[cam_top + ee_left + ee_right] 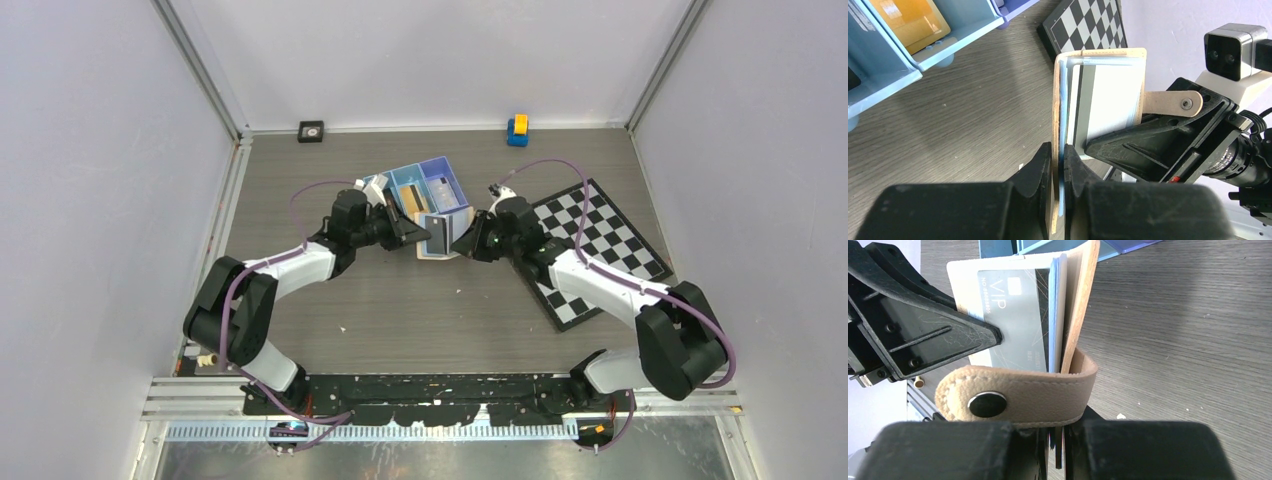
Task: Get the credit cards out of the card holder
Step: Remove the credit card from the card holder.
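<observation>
The tan card holder (437,238) is held upright off the table between my two grippers. My left gripper (1061,165) is shut on its tan flap (1055,110) and a blue layer beside it. My right gripper (1056,440) is shut just below the snap tab (1018,395), with a thin dark card edge between its jaws. A grey VIP card (1018,315) and a pale card (1108,95) stand in the holder. An orange-tan card (913,22) lies in the blue tray (425,190). In the top view my left gripper (418,236) and right gripper (462,244) face each other.
The blue three-compartment tray stands just behind the holder. A chessboard (600,245) lies on the right under my right arm. A yellow and blue toy (517,129) and a small black square (311,131) sit at the back wall.
</observation>
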Controlling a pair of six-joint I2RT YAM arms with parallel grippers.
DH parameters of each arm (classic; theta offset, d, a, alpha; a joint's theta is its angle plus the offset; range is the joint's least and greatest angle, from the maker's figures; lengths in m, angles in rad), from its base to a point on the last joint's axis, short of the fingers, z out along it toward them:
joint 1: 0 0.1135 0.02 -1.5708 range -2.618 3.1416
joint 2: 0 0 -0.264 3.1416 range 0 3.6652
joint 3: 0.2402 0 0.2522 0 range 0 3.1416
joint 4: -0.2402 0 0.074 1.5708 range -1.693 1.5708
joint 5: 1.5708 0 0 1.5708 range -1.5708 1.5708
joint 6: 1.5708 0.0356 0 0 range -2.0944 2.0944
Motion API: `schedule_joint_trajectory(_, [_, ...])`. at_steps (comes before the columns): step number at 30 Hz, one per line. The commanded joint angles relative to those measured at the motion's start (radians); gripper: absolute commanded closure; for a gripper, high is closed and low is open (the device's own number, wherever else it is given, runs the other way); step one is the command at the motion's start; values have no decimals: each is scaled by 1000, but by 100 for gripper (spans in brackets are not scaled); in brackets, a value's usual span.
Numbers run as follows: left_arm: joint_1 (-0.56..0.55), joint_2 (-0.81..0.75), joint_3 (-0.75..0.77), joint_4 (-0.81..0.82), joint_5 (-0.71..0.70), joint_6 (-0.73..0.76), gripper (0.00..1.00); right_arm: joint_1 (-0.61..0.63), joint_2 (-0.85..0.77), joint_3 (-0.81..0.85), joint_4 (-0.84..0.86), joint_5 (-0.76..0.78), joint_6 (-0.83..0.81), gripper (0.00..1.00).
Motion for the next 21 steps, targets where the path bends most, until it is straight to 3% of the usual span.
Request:
schedule_joint_trajectory(1, [3, -17, 3, 43, 21, 5, 100, -19, -50, -8, 81, -34, 22, 99])
schedule_joint_trajectory(3, [5, -20, 4, 41, 20, 6, 100, -28, -56, -12, 77, -23, 24, 99])
schedule_joint_trajectory(9, [6, -38, -3, 52, 24, 4, 100, -68, -88, -12, -33, 108, 27, 67])
schedule_joint_trajectory(15, [7, -36, -9, 80, 41, -12, 100, -71, -207, -15, -112, 264, -4, 47])
schedule_joint_trajectory(18, [7, -36, -13, 95, 47, -18, 100, -72, -291, -40, -101, 289, -23, 45])
schedule_joint_trajectory(21, [7, -36, -24, 133, 61, -31, 100, -71, -343, -85, -11, 167, -45, 47])
